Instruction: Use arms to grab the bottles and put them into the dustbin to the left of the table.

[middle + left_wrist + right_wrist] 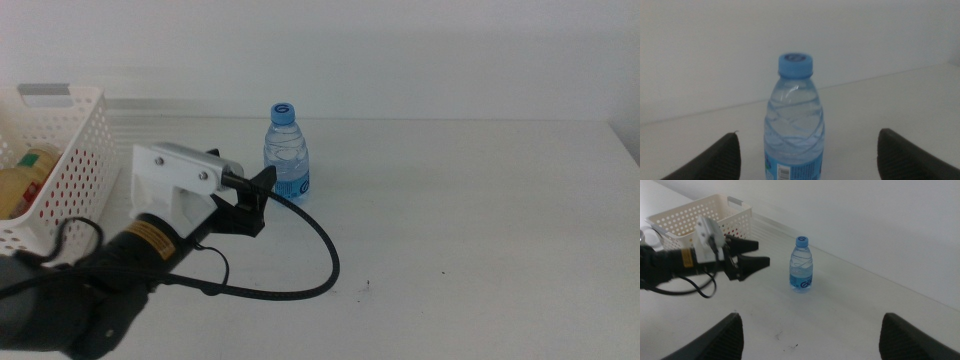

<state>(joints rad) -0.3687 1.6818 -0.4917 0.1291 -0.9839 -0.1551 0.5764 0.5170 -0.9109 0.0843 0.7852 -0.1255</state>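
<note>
A small clear water bottle (287, 152) with a blue cap and label stands upright on the white table (470, 230). My left gripper (262, 200) is open just short of the bottle on its near-left side, not touching it. In the left wrist view the bottle (794, 127) stands centred between the two spread jaws, a little ahead of them. The white perforated dustbin (70, 150) sits at the left edge, with a yellow tea bottle (22, 180) lying inside. My right gripper (810, 330) hangs open well back from the bottle (801, 265) and is out of the middle view.
The left arm's thick black cable (325, 260) loops over the table in front of the bottle. The dustbin (695, 215) stands behind the left gripper (762, 252) in the right wrist view. A few dark specks (366, 285) mark the tabletop.
</note>
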